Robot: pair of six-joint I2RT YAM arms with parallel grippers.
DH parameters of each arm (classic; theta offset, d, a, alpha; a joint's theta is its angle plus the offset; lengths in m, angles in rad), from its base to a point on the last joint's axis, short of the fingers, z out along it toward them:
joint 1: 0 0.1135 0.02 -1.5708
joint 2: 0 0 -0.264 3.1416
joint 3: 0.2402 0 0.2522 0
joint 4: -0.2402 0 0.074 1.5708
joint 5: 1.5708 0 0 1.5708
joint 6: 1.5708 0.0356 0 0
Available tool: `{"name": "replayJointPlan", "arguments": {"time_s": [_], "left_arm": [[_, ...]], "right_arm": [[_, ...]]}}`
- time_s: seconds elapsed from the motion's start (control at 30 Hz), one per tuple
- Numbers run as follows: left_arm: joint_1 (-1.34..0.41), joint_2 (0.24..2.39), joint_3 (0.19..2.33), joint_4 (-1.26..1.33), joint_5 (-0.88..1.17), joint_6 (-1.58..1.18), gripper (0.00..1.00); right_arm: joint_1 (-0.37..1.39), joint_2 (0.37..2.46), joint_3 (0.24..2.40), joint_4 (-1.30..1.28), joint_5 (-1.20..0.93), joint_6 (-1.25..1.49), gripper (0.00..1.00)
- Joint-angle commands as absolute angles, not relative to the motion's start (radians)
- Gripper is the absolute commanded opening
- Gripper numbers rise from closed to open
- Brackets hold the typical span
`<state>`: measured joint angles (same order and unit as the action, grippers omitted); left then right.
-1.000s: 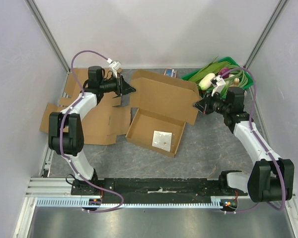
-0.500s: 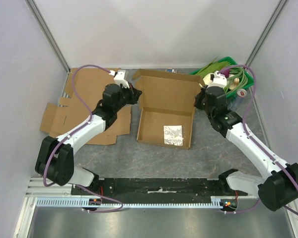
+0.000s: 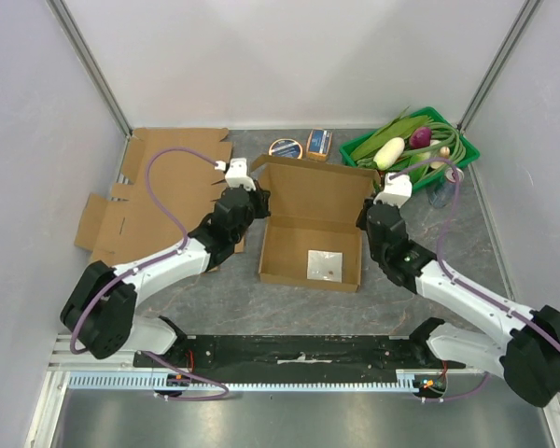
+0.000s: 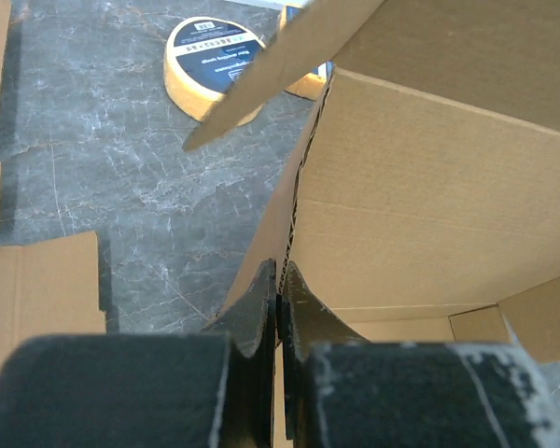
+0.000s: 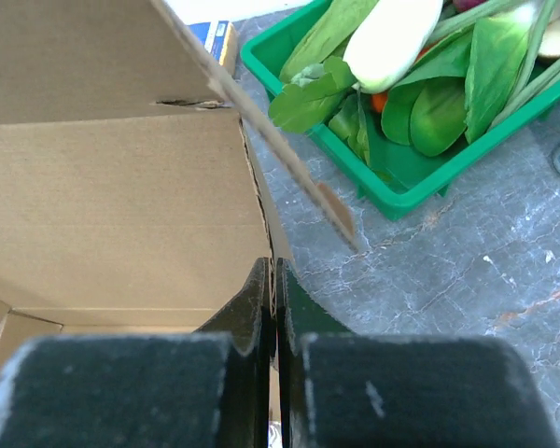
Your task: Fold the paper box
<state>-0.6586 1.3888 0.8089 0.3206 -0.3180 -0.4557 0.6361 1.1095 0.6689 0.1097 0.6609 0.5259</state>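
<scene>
The brown cardboard box (image 3: 313, 219) sits open at the table's middle, its lid standing up at the back and a silver packet (image 3: 324, 265) on its floor. My left gripper (image 3: 259, 201) is shut on the lid's left edge. My right gripper (image 3: 364, 217) is shut on the lid's right edge. In each wrist view the two fingers pinch the thin cardboard edge between them. A loose side flap (image 4: 280, 65) juts out above the left edge, and another (image 5: 261, 131) juts out over the right edge.
Flat cardboard sheets (image 3: 159, 201) lie at the left. A tape roll (image 3: 285, 147) and a small blue and orange box (image 3: 318, 142) lie behind the box. A green tray (image 3: 459, 142) of vegetables stands at the back right, near my right arm.
The left arm has pulled the box's left side nearer and squared the box to the table's front edge. The tape roll and small box behind it have come into sight.
</scene>
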Motion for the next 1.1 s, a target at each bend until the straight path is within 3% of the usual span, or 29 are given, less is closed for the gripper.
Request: {"name": "replayJointPlan", "arguments": {"time_s": [0.0, 0.47, 0.87, 1.0, 1.07], "left_arm": [[-0.735, 1.325, 0.709, 0.471, -0.284, -0.483, 0.02], [-0.827, 1.167, 0.447, 0.511, -0.318, -0.603, 0.02], [-0.925, 1.171, 0.328, 0.557, -0.431, -0.643, 0.02], [-0.930, 1.134, 0.288, 0.543, -0.454, -0.640, 0.02], [-0.933, 1.126, 0.276, 0.546, -0.457, -0.647, 0.02]], "right_arm": [[0.689, 1.026, 0.592, 0.331, 0.637, 0.473, 0.01], [0.822, 0.776, 0.318, 0.339, 0.641, 0.501, 0.08], [0.856, 0.716, 0.291, 0.183, 0.646, 0.641, 0.21], [0.865, 0.666, 0.339, -0.057, 0.653, 0.738, 0.37], [0.865, 0.655, 0.412, -0.185, 0.620, 0.836, 0.53]]}}
